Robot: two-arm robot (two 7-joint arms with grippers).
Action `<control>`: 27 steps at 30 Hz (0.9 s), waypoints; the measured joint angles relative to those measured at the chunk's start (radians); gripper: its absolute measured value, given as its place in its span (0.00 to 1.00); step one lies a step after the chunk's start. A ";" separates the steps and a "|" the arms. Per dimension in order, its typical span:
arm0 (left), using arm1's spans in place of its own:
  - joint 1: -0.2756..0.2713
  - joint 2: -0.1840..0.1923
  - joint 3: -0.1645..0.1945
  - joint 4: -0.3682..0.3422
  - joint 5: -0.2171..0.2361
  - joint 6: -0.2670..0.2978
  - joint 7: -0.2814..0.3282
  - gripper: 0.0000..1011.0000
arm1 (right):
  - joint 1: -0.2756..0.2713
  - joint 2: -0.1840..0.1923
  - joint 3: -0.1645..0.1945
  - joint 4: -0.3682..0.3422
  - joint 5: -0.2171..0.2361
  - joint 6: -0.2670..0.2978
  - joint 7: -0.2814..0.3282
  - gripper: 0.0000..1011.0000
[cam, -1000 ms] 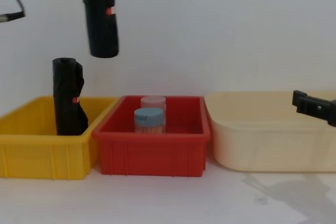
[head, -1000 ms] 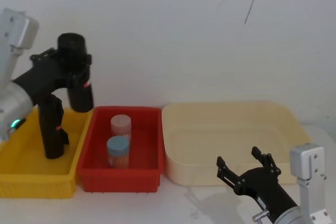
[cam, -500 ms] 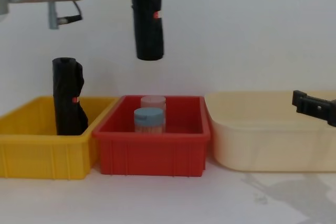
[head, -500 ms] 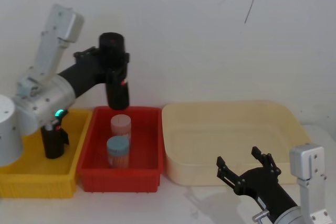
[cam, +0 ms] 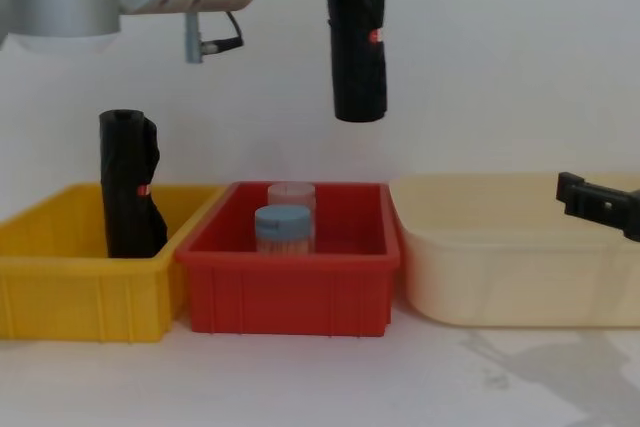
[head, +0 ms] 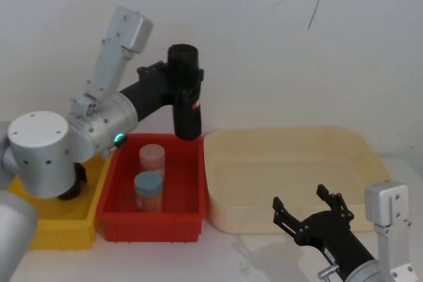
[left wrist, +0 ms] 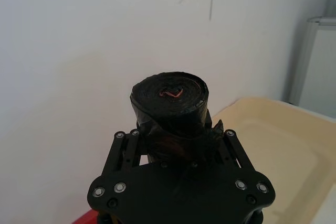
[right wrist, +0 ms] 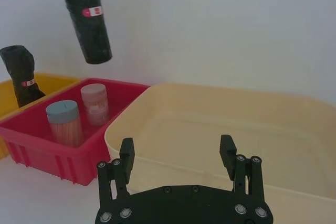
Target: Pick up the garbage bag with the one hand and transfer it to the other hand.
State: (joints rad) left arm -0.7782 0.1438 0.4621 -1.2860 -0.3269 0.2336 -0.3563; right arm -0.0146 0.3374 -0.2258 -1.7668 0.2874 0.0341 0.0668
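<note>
Above the red bin (cam: 290, 297): the garbage bag (cam: 358, 42) hangs upright in the air, well clear of the rim and over the bin's right part, with its red label toward the right.
Left tool (head: 178, 77): clamped on the bag's upper part with a finger on each side. The roll's top end stands proud of the fingers, and most of the roll hangs free below.
Right tool (right wrist: 176, 145): low and to the right of the red bin, in front of the cream tub (cam: 500, 287). Its fingers are spread wide with nothing between them.
Step in hand: by my reading, carrying the bag across toward the right tool for the handover.
Doing it well: hold the roll vertical and bring it to the right of the red bin at a height the right tool can meet. Offer the free lower half so the two tools do not collide, and let the right tool close fully before the left lets go.
Watch for: the jars (cam: 285, 227) inside the red bin stand below the path. The second black roll (cam: 130, 187), in the yellow bin (cam: 80, 297) left of the red bin, is not the one wanted.
</note>
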 joint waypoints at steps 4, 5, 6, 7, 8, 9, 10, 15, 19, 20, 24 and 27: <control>-0.015 -0.020 0.011 0.029 -0.001 -0.003 -0.005 0.51 | 0.000 0.000 0.000 0.000 0.000 0.000 0.000 0.99; -0.017 -0.023 0.012 0.033 -0.002 -0.004 -0.006 0.51 | 0.001 0.000 0.000 0.000 0.000 0.001 0.000 0.99; -0.021 -0.029 0.015 0.040 -0.002 -0.005 -0.008 0.51 | 0.003 -0.001 0.000 0.000 0.000 0.003 0.001 0.99; -0.022 -0.031 0.016 0.043 -0.002 -0.005 -0.008 0.51 | 0.005 -0.001 0.000 0.000 0.001 0.005 0.003 0.99; -0.024 -0.033 0.017 0.046 -0.003 -0.005 -0.009 0.51 | 0.009 -0.001 0.000 0.001 0.003 0.011 0.006 0.99; -0.025 -0.035 0.018 0.049 -0.003 -0.006 -0.009 0.51 | 0.013 -0.001 0.000 0.002 0.004 0.015 0.008 0.99; -0.028 -0.039 0.020 0.054 -0.003 -0.006 -0.010 0.51 | 0.016 -0.001 0.000 0.003 0.004 0.019 0.010 0.99; -0.034 -0.048 0.025 0.066 -0.004 -0.007 -0.013 0.51 | 0.059 -0.004 -0.011 0.017 0.006 0.056 0.029 0.99; -0.038 -0.053 0.028 0.074 -0.005 -0.008 -0.014 0.51 | 0.098 -0.011 -0.025 0.035 0.005 0.087 0.042 0.99; -0.039 -0.055 0.028 0.076 -0.005 -0.009 -0.014 0.51 | 0.113 -0.015 -0.032 0.043 0.004 0.100 0.046 0.99; -0.042 -0.058 0.030 0.081 -0.006 -0.009 -0.015 0.51 | 0.146 -0.025 -0.046 0.061 -0.001 0.124 0.055 0.99; -0.044 -0.060 0.031 0.084 -0.006 -0.009 -0.016 0.51 | 0.177 -0.035 -0.057 0.080 -0.006 0.142 0.062 0.99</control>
State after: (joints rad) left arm -0.8218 0.0837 0.4934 -1.2016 -0.3328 0.2243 -0.3721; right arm 0.1628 0.3023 -0.2832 -1.6868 0.2812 0.1765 0.1292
